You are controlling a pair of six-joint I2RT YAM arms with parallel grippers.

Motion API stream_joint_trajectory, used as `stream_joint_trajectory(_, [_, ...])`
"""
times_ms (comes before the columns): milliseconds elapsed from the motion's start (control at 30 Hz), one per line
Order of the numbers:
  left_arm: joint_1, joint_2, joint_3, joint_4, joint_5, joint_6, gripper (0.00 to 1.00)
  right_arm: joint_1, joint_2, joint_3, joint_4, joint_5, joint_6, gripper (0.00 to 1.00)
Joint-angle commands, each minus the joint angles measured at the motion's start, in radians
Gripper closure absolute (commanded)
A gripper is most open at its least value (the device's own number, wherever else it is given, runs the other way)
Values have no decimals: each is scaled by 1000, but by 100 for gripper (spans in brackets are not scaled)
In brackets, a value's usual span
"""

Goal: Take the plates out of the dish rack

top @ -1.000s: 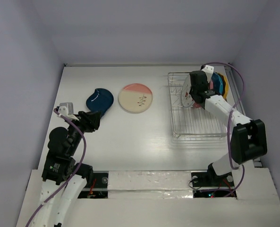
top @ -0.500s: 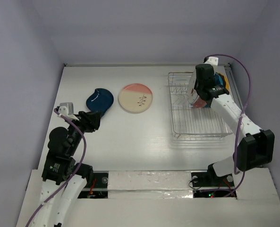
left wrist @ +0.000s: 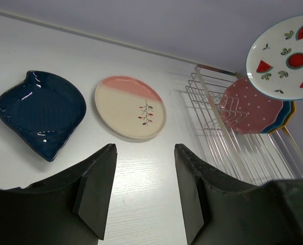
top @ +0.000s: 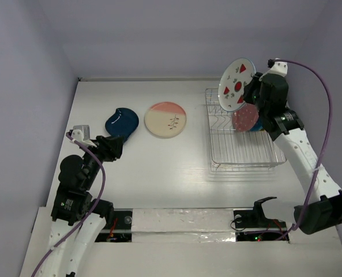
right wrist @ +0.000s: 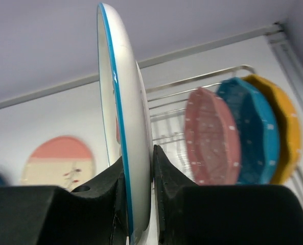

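White table [top: 159, 167], wire rack [top: 243, 151], round plate [top: 236, 84]

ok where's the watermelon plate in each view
top external: watermelon plate upper right, above the dish rack
left wrist: plate in the top right corner
right wrist: plate edge-on, left of centre
shared landmark: pink dotted plate standing in the rack

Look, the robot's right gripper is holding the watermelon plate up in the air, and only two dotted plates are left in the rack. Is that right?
Not two but three dotted plates are left in the dish rack: pink plate, teal plate and yellow plate, as the right wrist view shows. The right gripper does hold the watermelon plate up in the air.
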Motion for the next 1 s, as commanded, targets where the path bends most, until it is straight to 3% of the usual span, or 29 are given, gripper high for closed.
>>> stream_joint_trajectory(0, [6, 6, -2, 51, 11, 8, 54, 23, -2, 11, 233, -249, 116, 100])
stream_joint_trajectory(67, [6, 4, -2, 51, 12, 7, 54, 44, 41, -26, 346, -385, 212, 100])
stream_joint_trajectory(367, [15, 9, -3, 51, 9, 7, 54, 170, 342, 22, 567, -499, 459, 100])
stream_joint_trajectory(667, [15, 12, -2, 48, 6, 7, 54, 270, 627, 98, 665, -500, 611, 100])
stream_joint_trajectory(967, [15, 6, -2, 48, 4, 7, 54, 288, 734, 76, 724, -435, 697, 98])
